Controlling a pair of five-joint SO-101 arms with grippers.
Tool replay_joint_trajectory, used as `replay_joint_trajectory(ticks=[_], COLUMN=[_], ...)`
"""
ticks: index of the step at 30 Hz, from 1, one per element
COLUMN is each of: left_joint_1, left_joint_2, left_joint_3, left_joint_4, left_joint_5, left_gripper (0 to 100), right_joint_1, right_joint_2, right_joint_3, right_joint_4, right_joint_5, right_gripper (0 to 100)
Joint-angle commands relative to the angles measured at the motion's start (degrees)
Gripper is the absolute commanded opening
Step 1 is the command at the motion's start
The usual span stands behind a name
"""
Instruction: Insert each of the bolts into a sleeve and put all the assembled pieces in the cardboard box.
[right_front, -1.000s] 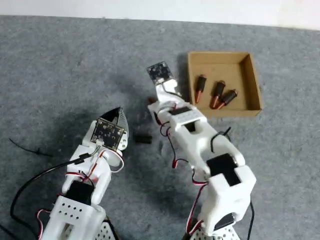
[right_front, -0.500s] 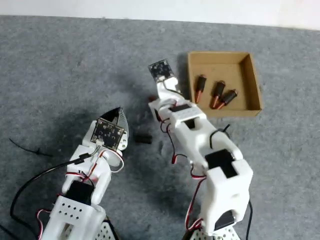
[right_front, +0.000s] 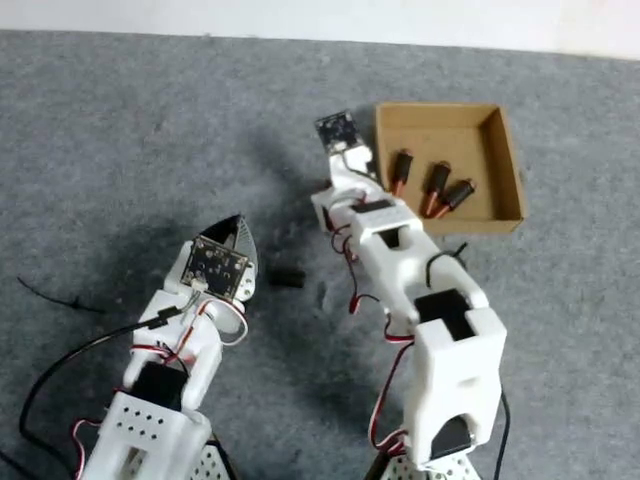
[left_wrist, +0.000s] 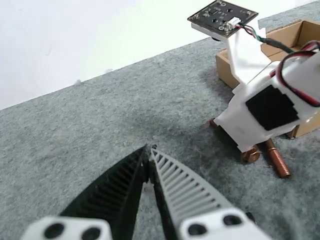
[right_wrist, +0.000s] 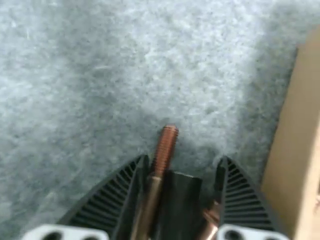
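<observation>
My right gripper (right_wrist: 182, 162) is part open around a black sleeve (right_wrist: 177, 200), with a copper bolt (right_wrist: 163, 150) lying alongside it and poking out past the fingertips. It hangs low over the carpet just left of the cardboard box (right_front: 380, 150), whose wall (right_wrist: 305, 140) is close by. From the left wrist view the right gripper (left_wrist: 250, 145) has a bolt (left_wrist: 277, 161) sticking out beneath it. Three assembled pieces (right_front: 435, 188) lie in the box. A loose black sleeve (right_front: 288, 278) rests on the carpet between the arms. My left gripper (right_front: 242, 225) (left_wrist: 150, 149) is shut and holds nothing.
Grey carpet (right_front: 150, 130) covers the table. A thin black wire (right_front: 50, 295) lies at the left. The box (left_wrist: 287, 37) stands at the back right, with open floor in its far half.
The right arm has swung to the right, toward the box, carrying nothing. The left arm and the loose sleeve have not moved.
</observation>
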Motion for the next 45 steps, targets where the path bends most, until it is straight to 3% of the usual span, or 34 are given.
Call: replay_joint_trajectory(ticks=[1, 16, 23, 39, 45], left_joint_1=[-0.57, -0.57, -0.66, -0.66, -0.66], left_joint_2=[-0.4, -0.4, -0.4, -0.4, -0.4], left_joint_3=[-1.63, -1.54, -1.54, -1.45, -1.45], left_joint_4=[-1.14, -1.14, -1.14, -1.14, -1.14], left_joint_5=[-0.44, -0.44, -0.44, -0.44, -0.44], left_gripper=[1, 1, 1, 1, 1], right_joint_1=[1.45, 1.45, 1.45, 1.8, 1.54], right_joint_2=[-0.75, -0.4, -0.4, -1.01, -7.78], right_joint_3=[-2.59, -2.42, -2.42, -2.68, -2.15], right_joint_4=[7.25, 10.07, 10.07, 10.07, 10.07], right_joint_5=[0.7, 0.7, 0.7, 0.7, 0.7], right_gripper=[20.2, 19.3, 0.1, 1.1, 1.1])
